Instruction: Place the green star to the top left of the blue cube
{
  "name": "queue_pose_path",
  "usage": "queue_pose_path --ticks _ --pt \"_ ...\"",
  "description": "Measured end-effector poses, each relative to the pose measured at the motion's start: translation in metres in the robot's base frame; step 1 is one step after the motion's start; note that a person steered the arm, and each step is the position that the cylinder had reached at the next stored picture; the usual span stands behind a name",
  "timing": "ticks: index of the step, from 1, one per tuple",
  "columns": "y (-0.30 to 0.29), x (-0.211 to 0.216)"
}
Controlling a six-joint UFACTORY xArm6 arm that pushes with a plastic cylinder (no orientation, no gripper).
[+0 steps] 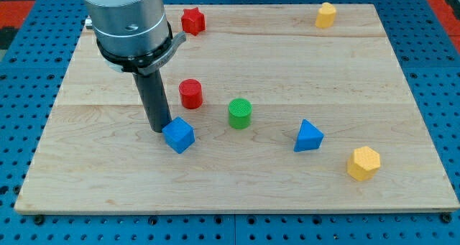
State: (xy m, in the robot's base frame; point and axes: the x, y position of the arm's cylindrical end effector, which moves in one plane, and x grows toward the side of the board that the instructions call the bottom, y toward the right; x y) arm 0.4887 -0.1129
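Hovering my tip (158, 129) just beside blue cube (178, 135), toward table (359, 72) left edge. No hand, bare rod. Green star unseen; green cylinder (240, 113) mid-table: probably light, rigid, slippery; push its side.

My arm (126, 15) ends in a grey metal cylinder with a black ring. Below it is a straight dark rod (154, 101), and my tip (159, 129) is dark too.

My tip (159, 128) beside blue cube (178, 135)
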Motion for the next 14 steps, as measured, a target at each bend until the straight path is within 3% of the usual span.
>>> queue_pose_path --ticks 3,4,6,8,10,12,14 --pt "-0.004 0.046" --pt "-0.051 0.008" --pt "-0.145 -0.134" --pt "-0.192 -0.212" --pt "-0.178 -0.252" --pt "-0.091 -0.298" --pt "-0.052 -0.269"
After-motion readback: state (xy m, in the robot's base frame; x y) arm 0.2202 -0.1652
